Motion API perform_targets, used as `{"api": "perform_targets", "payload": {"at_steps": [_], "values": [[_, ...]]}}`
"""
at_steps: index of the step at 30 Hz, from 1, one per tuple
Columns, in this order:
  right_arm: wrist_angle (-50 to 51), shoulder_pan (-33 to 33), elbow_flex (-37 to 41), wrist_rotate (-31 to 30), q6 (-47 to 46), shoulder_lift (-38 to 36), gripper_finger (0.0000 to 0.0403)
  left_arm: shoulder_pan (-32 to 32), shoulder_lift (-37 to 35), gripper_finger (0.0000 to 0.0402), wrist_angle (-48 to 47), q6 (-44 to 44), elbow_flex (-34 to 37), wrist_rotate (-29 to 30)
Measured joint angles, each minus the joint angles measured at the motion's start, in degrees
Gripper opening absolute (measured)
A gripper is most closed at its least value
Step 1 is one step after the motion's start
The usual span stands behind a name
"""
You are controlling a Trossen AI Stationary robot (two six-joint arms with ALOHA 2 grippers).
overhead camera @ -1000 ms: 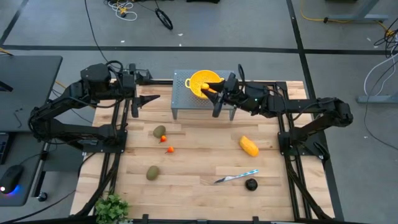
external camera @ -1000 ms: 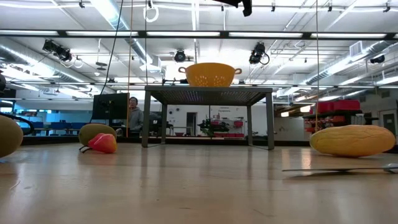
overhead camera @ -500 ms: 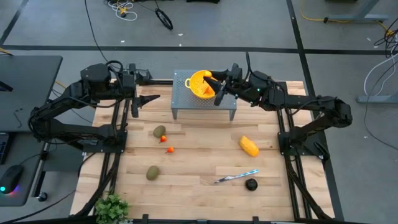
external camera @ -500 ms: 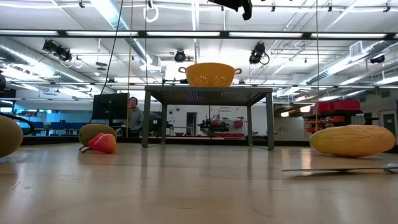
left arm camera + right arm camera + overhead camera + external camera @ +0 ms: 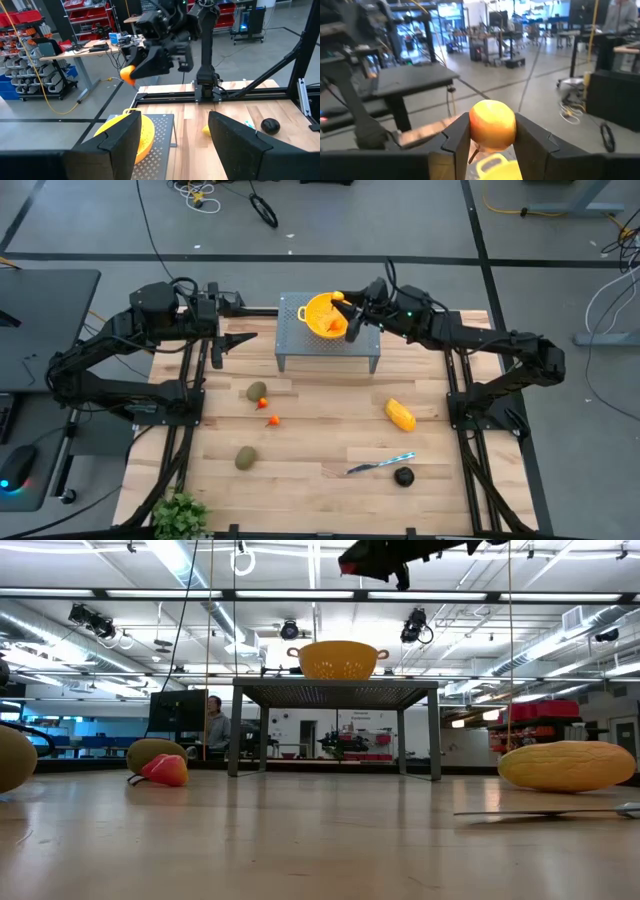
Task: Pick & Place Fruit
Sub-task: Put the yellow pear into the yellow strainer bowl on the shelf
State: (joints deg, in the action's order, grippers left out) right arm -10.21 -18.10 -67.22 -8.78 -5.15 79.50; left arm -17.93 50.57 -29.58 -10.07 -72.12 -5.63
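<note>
Right arm is reaching in from the right side, stretched long and nearly level toward the back centre of the counter. Its right gripper point(image 5: 352, 310) is hanging raised, well above the counter surface. The jaws are clamping a round orange fruit point(image 5: 492, 124) between them.

Left arm is waiting folded at the back left. Its left gripper point(image 5: 232, 341) is pointing inward toward the centre, jaws standing apart and holding nothing. Its height is hard to judge from overhead.
</note>
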Motion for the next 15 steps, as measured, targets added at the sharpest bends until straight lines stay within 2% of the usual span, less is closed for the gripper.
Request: {"api": "perform_targets", "payload": {"at_steps": [15], "values": [[1.59,-1.50,0.00,0.45,0.01,6.41,0.0133,0.00,0.02,0.0240,0.04,-0.32,0.00,0.00]]}}
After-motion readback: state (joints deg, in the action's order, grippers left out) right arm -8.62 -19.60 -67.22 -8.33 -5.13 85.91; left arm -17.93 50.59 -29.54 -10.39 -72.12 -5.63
